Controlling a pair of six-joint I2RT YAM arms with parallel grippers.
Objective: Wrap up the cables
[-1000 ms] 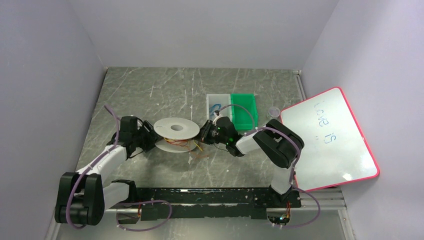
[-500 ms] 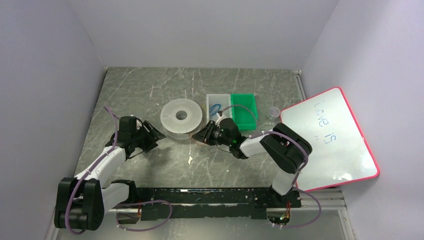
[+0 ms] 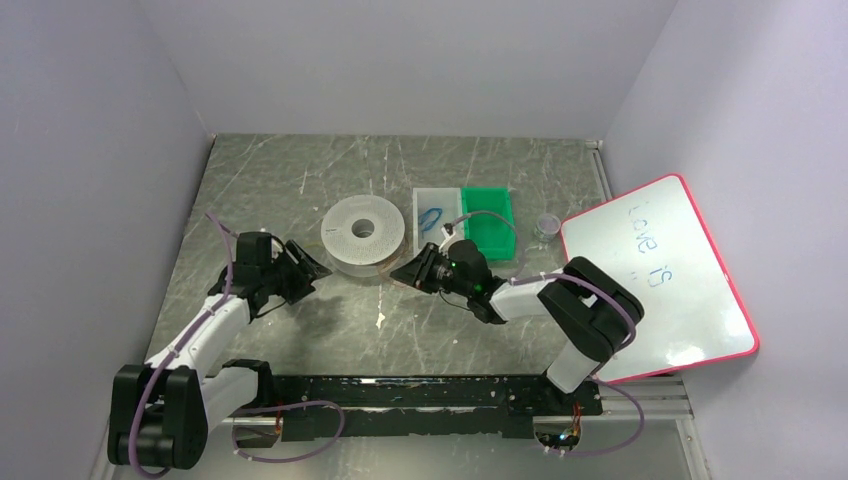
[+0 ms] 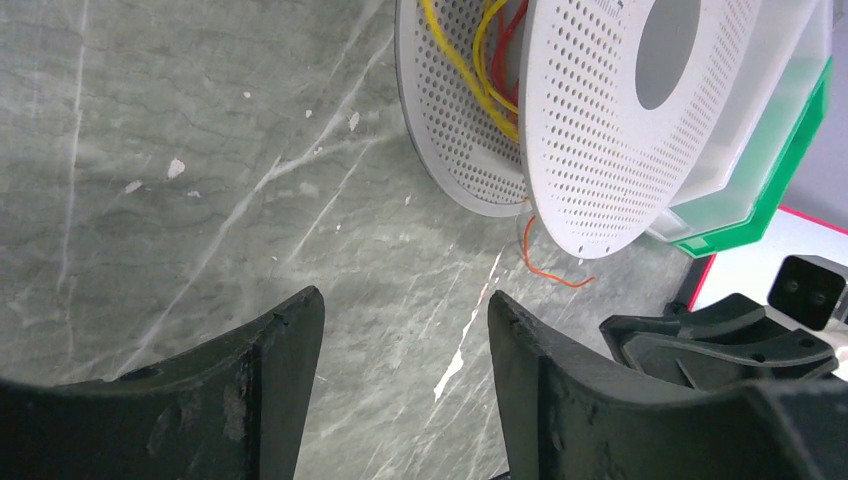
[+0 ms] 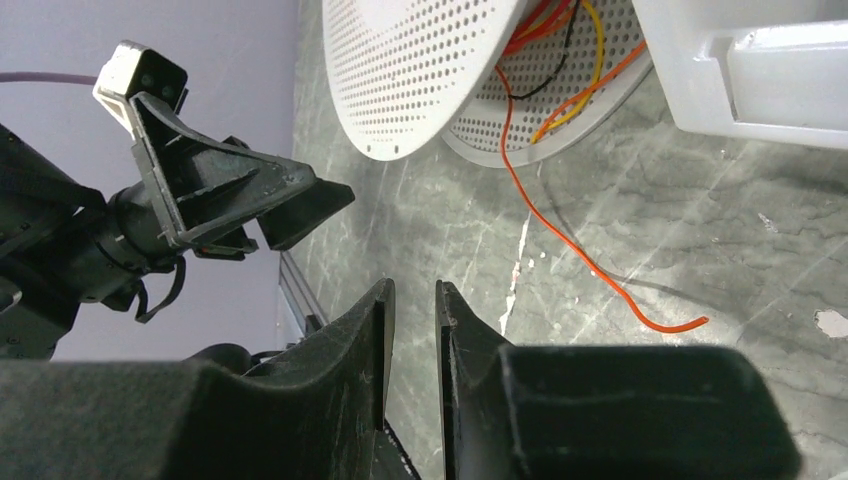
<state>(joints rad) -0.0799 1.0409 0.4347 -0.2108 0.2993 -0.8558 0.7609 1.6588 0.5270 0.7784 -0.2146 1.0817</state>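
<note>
**Cables mostly wound, loose tail left**

Right gripper (image 5: 412, 292): fingers nearly together, slim gap, nothing clamped. Just ahead and to its right, an orange tail of the cables (image 5: 590, 265) lies on the table (image 5: 700, 230), running up into the spool (image 5: 420, 70). Left gripper (image 4: 400, 310): fingers apart, empty. Beyond it, yellow and red loops sit between the spool flanges. My read: bulk wound, tail untucked.

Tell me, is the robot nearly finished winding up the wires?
Mostly. Yellow and red cables sit wound inside the white spool. Nothing is in hand: the left gripper and right gripper are both empty. Left to do: an orange cable tail trails on the table.
</note>
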